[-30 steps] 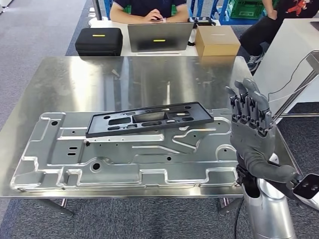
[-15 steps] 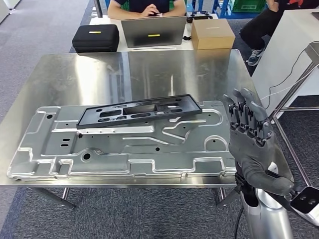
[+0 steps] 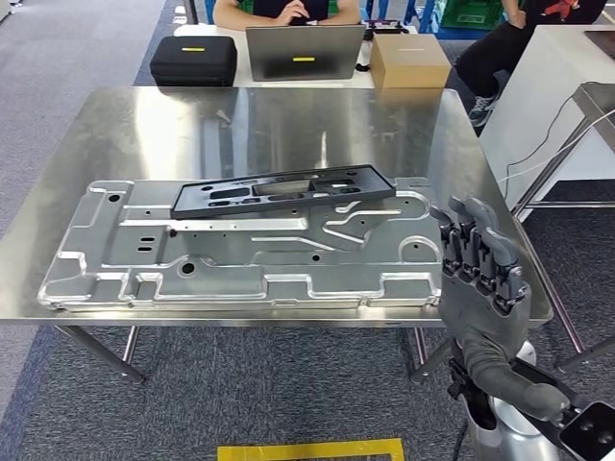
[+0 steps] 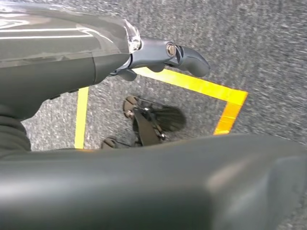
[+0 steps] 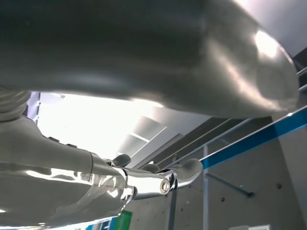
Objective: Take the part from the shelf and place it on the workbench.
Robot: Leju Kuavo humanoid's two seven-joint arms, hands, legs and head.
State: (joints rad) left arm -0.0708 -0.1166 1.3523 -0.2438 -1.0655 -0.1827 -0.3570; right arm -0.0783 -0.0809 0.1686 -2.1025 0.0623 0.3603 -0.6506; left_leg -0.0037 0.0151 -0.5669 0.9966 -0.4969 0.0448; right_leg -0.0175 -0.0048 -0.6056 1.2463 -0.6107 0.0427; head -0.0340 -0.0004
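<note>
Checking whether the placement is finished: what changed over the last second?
The right hand drew back from the workbench, sinking toward the near right corner, fingers apart and holding nothing. The camera has backed off too, bringing yellow floor tape into view. The black part lies as before on the metal panel.

Two seated people (image 3: 288,10) at the head view's top edge are cut off above the arms. The right hand (image 3: 482,288) covers the stamped metal panel's (image 3: 239,252) lower right corner. The yellow floor marking (image 3: 310,449) is cropped at bottom centre.
</note>
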